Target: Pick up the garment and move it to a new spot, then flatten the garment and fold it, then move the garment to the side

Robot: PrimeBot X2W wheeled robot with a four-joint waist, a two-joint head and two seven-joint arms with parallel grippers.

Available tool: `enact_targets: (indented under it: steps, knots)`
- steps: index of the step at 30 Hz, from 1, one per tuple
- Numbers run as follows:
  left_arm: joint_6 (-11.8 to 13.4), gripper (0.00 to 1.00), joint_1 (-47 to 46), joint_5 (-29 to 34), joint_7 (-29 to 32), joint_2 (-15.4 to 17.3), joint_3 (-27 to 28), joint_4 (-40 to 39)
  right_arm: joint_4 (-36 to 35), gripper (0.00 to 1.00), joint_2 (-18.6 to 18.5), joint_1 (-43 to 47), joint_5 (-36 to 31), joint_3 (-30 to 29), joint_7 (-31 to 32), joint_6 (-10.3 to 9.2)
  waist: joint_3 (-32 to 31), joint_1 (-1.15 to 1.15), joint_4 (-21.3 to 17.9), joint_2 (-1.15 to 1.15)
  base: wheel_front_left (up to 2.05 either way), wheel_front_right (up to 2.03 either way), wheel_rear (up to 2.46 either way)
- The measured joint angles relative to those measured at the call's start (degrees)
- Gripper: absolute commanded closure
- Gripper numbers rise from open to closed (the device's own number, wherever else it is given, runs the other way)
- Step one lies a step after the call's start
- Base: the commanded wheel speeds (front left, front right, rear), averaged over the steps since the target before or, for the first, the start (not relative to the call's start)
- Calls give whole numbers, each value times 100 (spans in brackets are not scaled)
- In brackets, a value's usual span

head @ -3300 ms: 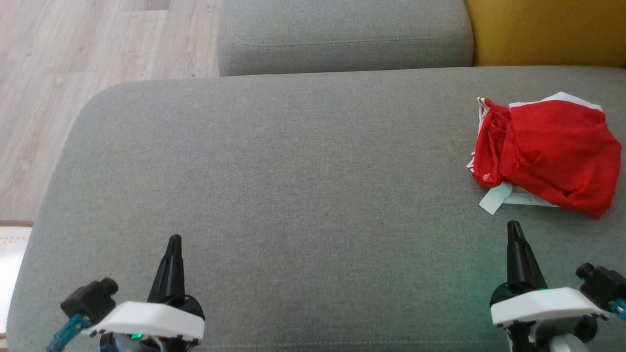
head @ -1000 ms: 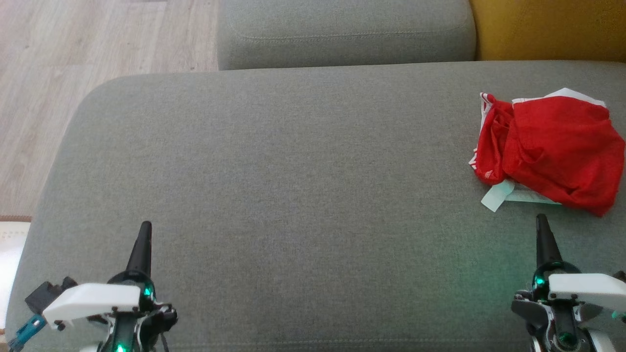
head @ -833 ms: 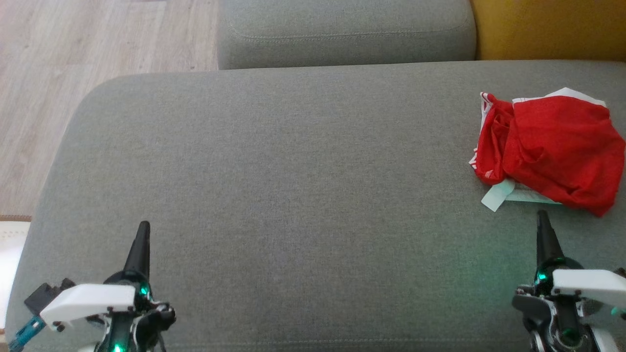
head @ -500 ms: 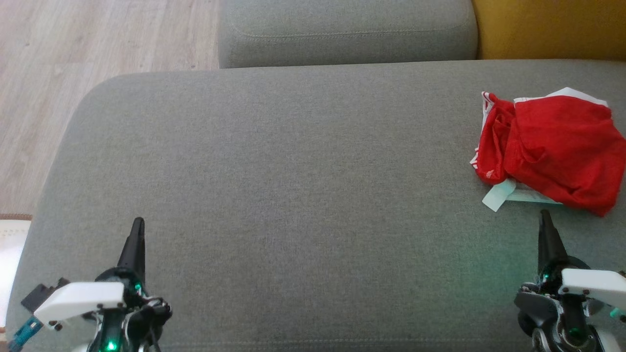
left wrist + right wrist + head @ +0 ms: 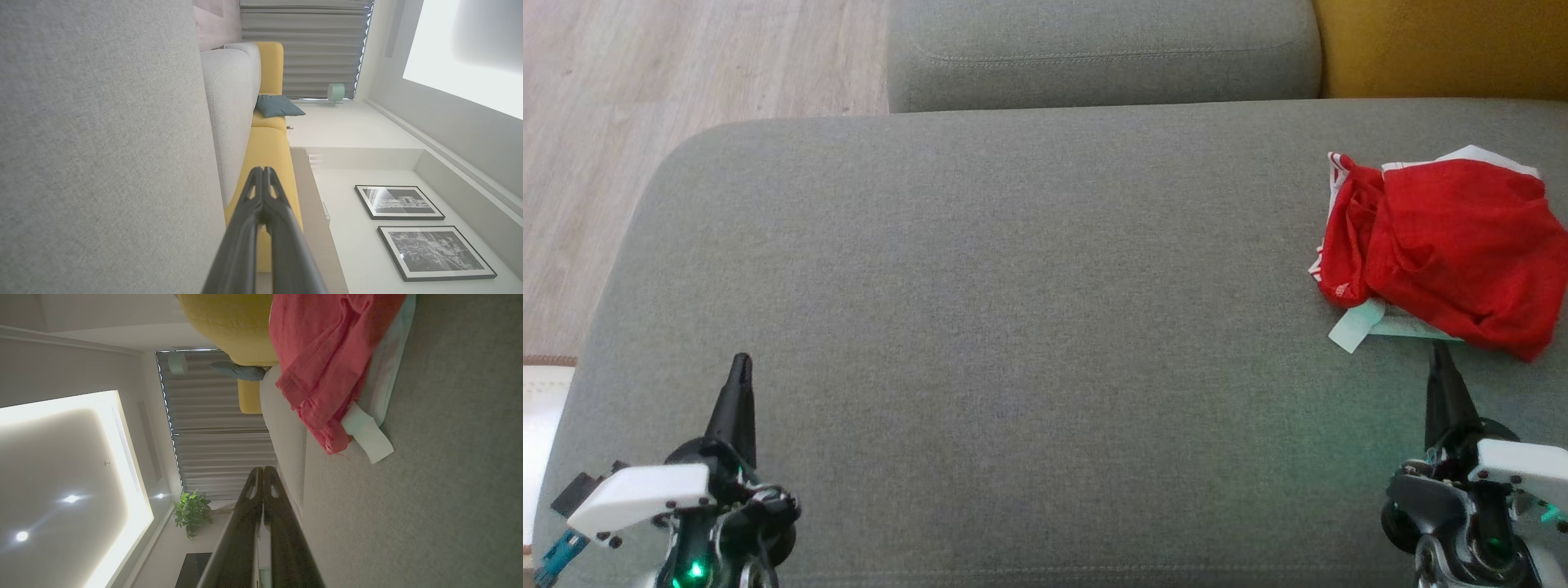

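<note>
A crumpled red garment with white trim (image 5: 1445, 253) lies at the right end of the grey sofa seat (image 5: 1013, 327); the right wrist view has it (image 5: 327, 363) at the top. My right gripper (image 5: 1439, 349) is shut and empty, its tip just short of the garment's near edge, with fingers pressed together (image 5: 263, 470). Far from the cloth, my left gripper (image 5: 740, 361) hovers at the seat's near left, shut and holding nothing (image 5: 262, 170).
A grey back cushion (image 5: 1094, 49) and a yellow cushion (image 5: 1445, 49) line the far side. Wooden floor (image 5: 645, 98) lies beyond the seat's left edge, with a pale rug (image 5: 543, 408) at the lower left. The seat's middle is bare fabric.
Both arms have rolled about their wrists and drifted outward. The right gripper's tip has crept forward toward the garment's near edge. The garment lies as it did.
</note>
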Motion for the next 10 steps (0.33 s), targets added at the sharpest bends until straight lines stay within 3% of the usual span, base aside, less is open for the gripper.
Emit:
enact_targets:
  steps: [10]
  knots:
    - [0, 100, 0, 0, 24, -2, 9, 1, 1, 100, 0, 0, 0, -14, 9, 0, 0, 0, 0, 0, 0, 0, 0]
